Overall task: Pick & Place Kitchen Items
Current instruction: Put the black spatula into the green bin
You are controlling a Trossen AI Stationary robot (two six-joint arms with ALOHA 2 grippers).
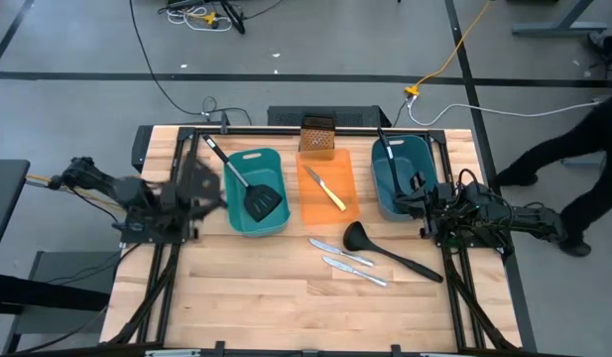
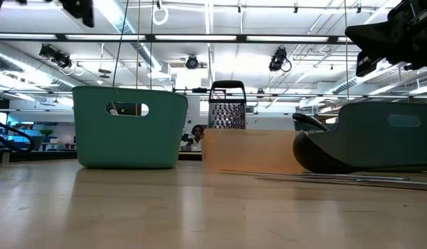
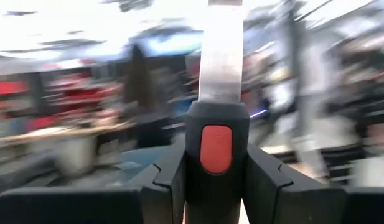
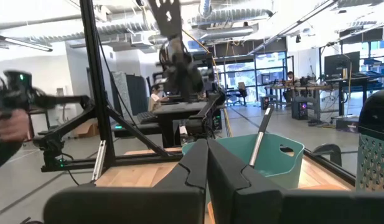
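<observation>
We judge the main risk to be the spatula [image 3: 220, 93] swinging or slipping: our left gripper [image 3: 216, 177] pinches it only at the red-marked end of its handle, so the long blade held up beside the left tub [image 1: 258, 190] could twist in the jaws and catch the rim or drop outside. The spatula stands between those fingers, blade out beyond them and beside the tub, while our right gripper [image 4: 207, 163] waits closed and empty beside the right tub [image 1: 403, 174].

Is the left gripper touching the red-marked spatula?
Touching. The left wrist view shows the left gripper with its jaws closed against both sides of the red-marked spatula handle, no gap.
</observation>
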